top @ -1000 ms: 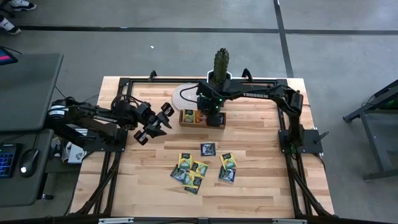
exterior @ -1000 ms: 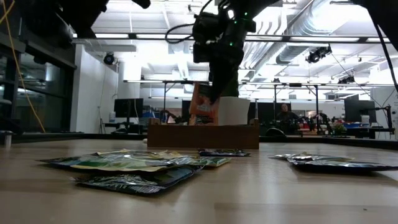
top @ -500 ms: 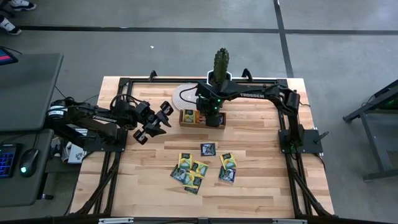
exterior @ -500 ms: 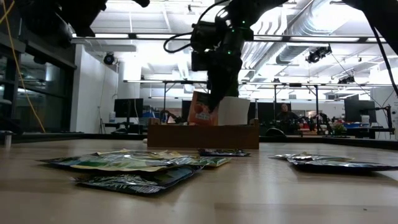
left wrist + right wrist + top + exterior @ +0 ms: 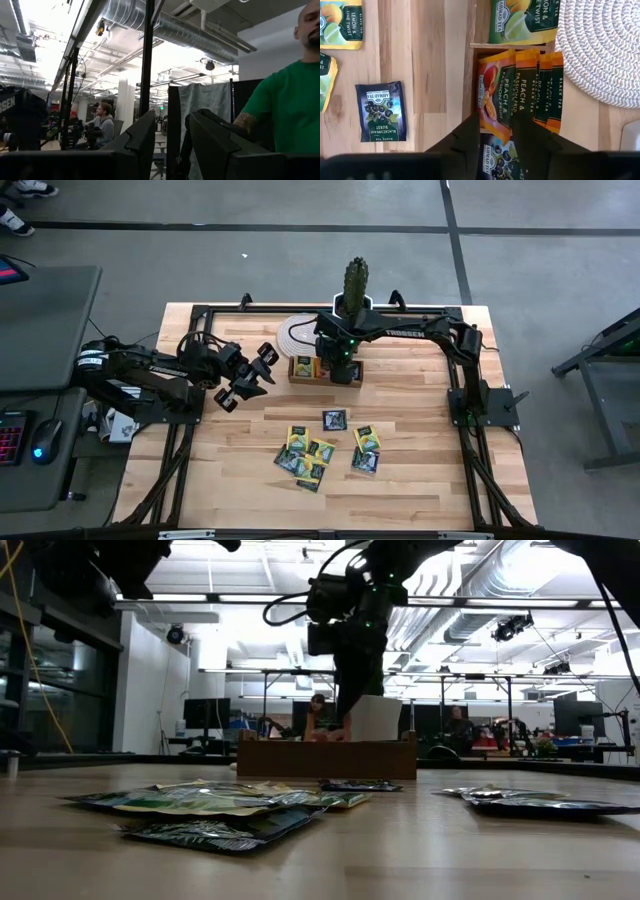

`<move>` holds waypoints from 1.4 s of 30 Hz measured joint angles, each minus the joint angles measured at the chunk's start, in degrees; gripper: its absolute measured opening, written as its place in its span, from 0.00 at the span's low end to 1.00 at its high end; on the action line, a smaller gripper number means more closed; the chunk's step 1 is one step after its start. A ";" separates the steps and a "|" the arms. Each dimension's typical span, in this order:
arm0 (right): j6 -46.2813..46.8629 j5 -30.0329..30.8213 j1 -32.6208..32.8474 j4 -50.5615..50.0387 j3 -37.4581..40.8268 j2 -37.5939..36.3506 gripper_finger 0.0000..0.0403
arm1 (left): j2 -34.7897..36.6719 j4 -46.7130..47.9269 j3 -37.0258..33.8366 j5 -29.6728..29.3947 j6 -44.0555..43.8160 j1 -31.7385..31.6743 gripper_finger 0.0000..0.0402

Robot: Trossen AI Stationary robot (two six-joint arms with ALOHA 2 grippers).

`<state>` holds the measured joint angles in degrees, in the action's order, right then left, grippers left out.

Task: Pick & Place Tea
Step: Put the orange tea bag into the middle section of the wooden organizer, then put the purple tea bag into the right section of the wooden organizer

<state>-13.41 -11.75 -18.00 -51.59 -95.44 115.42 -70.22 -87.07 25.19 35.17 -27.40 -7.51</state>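
The brown wooden tray stands at the table's far middle. My right gripper hangs open over its middle compartment, pointing down. Its fingers stand on either side of one end of the top orange-red tea packet, which lies on several like it. Yellow-green packets fill one neighbouring compartment and dark ones the other. More tea packets lie loose on the table nearer the front, one dark blue among them. My left gripper waits open at the left, above the table.
A potted cactus stands behind the tray. A white woven mat lies beside the tray toward the far left. In the low view the loose packets lie flat in front of the tray. A person in green stands beyond the table.
My right gripper has gone down a little with an orange-red packet held upright over the tray, then let go of it. The packet no longer stands above the tray's wall and now lies in the middle compartment.
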 joint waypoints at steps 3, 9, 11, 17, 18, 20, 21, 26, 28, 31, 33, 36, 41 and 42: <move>1.81 0.18 0.00 -0.02 0.00 -0.19 0.32 | 0.00 0.00 0.00 0.06 0.00 0.00 0.30; 4.63 0.14 0.39 -0.39 -0.20 -2.36 0.34 | -0.02 0.01 0.00 0.31 0.09 0.00 0.30; 4.78 1.09 0.78 -0.46 -0.26 -3.57 0.33 | -0.02 0.04 0.00 0.45 0.13 0.00 0.30; 10.50 1.93 2.07 -3.87 -0.28 -7.55 0.30 | -0.02 0.14 0.00 0.73 0.33 0.00 0.30; 11.94 1.99 2.47 -4.78 -0.28 -8.06 0.30 | -0.02 0.15 0.00 0.74 0.42 0.00 0.30; 14.98 2.76 3.72 -6.84 -0.28 -8.85 0.29 | -0.02 0.23 0.00 0.75 0.65 0.00 0.30; 16.31 3.71 4.52 -7.71 -0.28 -9.07 0.28 | -0.02 0.28 0.00 0.75 0.90 0.00 0.30; 22.65 6.25 8.88 -12.57 -0.28 -9.42 0.23 | -0.02 7.20 0.00 0.70 2.16 0.02 0.30; 26.08 6.31 10.85 -14.25 -0.28 -9.44 0.20 | -0.04 11.64 0.00 0.48 3.13 0.02 0.30; 31.17 7.38 14.31 -17.60 -0.28 -9.44 0.15 | -0.07 16.31 0.00 -0.04 3.99 0.03 0.30; 34.09 9.65 17.07 -19.44 -0.28 -9.44 0.11 | -0.07 18.32 0.00 -1.15 4.85 0.77 0.30; 38.10 12.24 21.13 -20.65 -0.28 -9.44 0.06 | -0.07 23.14 0.02 -3.36 7.75 2.90 0.30; 46.03 15.47 27.12 -20.71 -0.18 -9.45 0.01 | -0.07 30.71 0.02 -7.54 11.26 7.45 0.30; 47.72 15.98 28.18 -20.34 0.20 -9.49 0.01 | -0.07 31.74 0.02 -8.28 11.78 8.41 0.30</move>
<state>34.31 4.23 10.18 -71.94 -95.24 105.92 -70.28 -55.32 25.21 26.90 -15.62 0.90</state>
